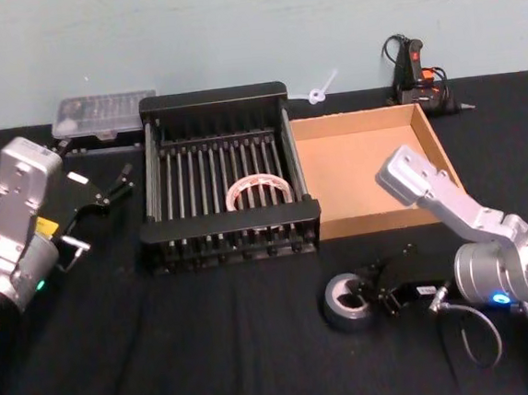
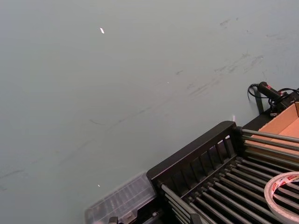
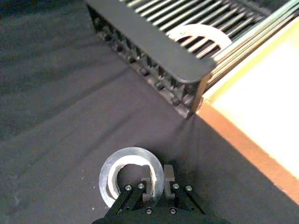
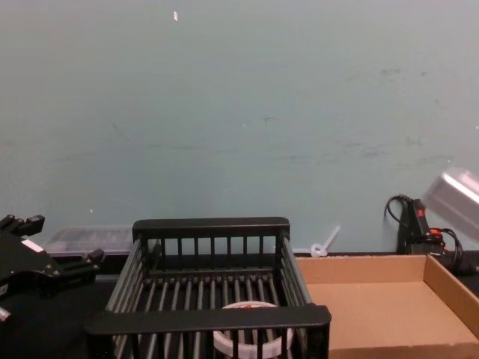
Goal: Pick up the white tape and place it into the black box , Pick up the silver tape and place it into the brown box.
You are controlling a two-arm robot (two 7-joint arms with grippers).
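Right wrist view: fingers [image 3: 150, 183] straddle silver tape [image 3: 131, 175] wall.

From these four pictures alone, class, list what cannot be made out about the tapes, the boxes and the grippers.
- White tape, chest view: the black box's front rim hides its near part.
- White tape, left wrist view: cut off by the picture's edge.
- Brown box, chest view: near wall cut off below.
- Silver tape, right wrist view: the right gripper covers its near side.
- Left gripper, left wrist view: mostly cut off below.

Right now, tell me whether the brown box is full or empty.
Empty: the brown box has a bare floor; the silver tape lies outside on the table.
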